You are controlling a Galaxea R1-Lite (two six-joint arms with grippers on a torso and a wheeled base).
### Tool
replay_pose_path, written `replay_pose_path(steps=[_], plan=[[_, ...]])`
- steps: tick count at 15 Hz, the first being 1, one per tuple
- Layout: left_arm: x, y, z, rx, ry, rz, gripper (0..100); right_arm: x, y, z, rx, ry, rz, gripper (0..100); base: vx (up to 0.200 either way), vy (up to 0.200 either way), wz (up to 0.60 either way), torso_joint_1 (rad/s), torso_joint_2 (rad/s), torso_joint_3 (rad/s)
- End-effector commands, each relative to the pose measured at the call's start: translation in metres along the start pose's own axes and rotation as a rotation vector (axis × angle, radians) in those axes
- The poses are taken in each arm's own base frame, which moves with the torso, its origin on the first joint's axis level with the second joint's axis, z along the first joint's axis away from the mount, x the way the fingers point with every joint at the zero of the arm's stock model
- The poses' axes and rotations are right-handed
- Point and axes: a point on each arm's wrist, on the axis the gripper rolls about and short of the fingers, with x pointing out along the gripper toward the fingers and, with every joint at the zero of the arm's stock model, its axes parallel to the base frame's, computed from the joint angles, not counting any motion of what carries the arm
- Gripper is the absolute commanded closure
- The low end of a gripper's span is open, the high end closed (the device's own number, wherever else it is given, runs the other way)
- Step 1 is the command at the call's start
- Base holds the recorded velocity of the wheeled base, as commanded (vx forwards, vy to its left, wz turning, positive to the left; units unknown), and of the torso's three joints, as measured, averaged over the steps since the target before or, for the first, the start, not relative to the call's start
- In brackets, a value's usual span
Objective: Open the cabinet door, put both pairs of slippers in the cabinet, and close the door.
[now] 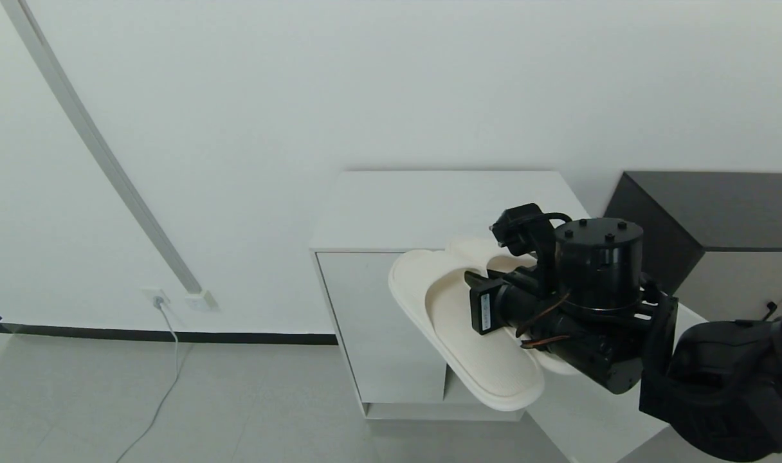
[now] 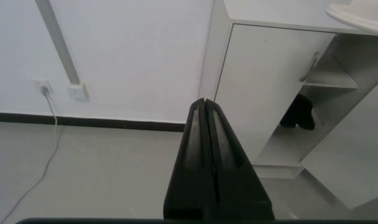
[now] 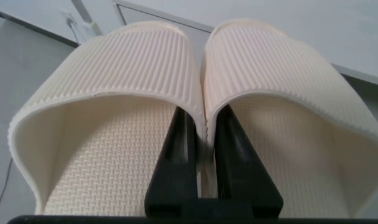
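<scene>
Currently the cream ribbed foam slippers (image 3: 139, 81) are pinched at adjoining straps by the right hand (image 3: 204, 127). Light, squashy handling is expected.

Grey floor (image 1: 69, 399) carrying a white cabinet (image 1: 391, 321), right of centre.
The cabinet stands against the far wall (image 1: 236, 128), its door (image 2: 354, 155) swung open on the right. Inside there's a shelf (image 2: 329, 79), and under it a dark thing (image 2: 299, 114) in the lower compartment (too small to tell what). A darker cabinet (image 1: 719, 212) stands just right. A white cable (image 1: 163, 392) trails over the floor, left.
</scene>
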Motion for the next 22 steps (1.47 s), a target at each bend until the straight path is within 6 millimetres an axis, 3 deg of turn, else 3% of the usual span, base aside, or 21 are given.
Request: replay_pose_path(steps=[1, 4, 22], plan=[[0.000, 0.000, 0.000, 0.000, 0.000, 0.001, 100, 0.000, 0.001, -0.001, -0.001, 0.002, 0.002, 100, 0.000, -0.200, 0.00, 0.002, 0.00, 0.007], [0.000, 0.000, 0.000, 0.000, 0.000, 0.001, 100, 0.000, 0.001, -0.001, -0.001, 0.002, 0.002, 100, 0.000, -0.200, 0.00, 0.004, 0.00, 0.002], [0.000, 0.000, 0.000, 0.000, 0.002, 0.001, 100, -0.002, -0.015, -0.020, -0.053, 0.007, -0.050, 100, 0.000, 0.000, 0.00, 0.000, 0.00, 0.000]])
